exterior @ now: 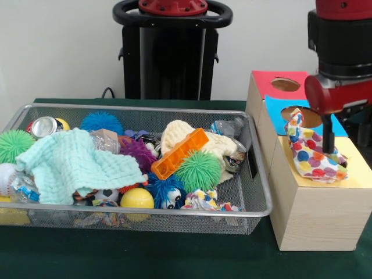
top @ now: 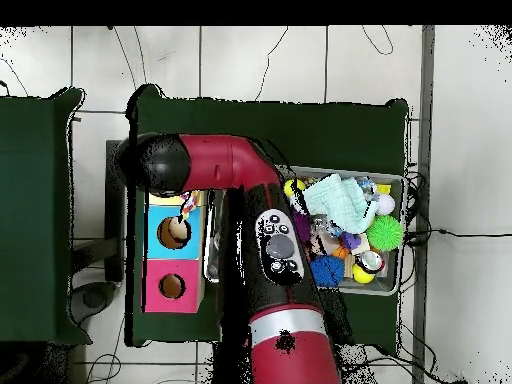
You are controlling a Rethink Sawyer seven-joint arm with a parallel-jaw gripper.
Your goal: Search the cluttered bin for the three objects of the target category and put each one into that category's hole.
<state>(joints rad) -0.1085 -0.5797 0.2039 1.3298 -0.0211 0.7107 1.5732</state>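
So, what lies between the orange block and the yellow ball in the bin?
In the front view, a green spiky ball and a blue fuzzy toy lie between the orange block and the yellow ball.

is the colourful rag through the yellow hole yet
Not fully: the rag still bunches up above the yellow box face, beside the gripper.

Green table (exterior: 174, 256) (mesh bin (exterior: 139, 214), wooden box (exterior: 314, 221))

Silver wire-mesh bin (exterior: 258, 174) with smooth metal rim; soft waffle-textured mint cloth (exterior: 70, 165); glossy orange plastic block (exterior: 180, 153); printed fabric rag (exterior: 314, 152) on matt yellow paper face (exterior: 360, 174); pale wooden box (exterior: 317, 218); dark green, probably cloth-covered, surface (exterior: 145, 256).
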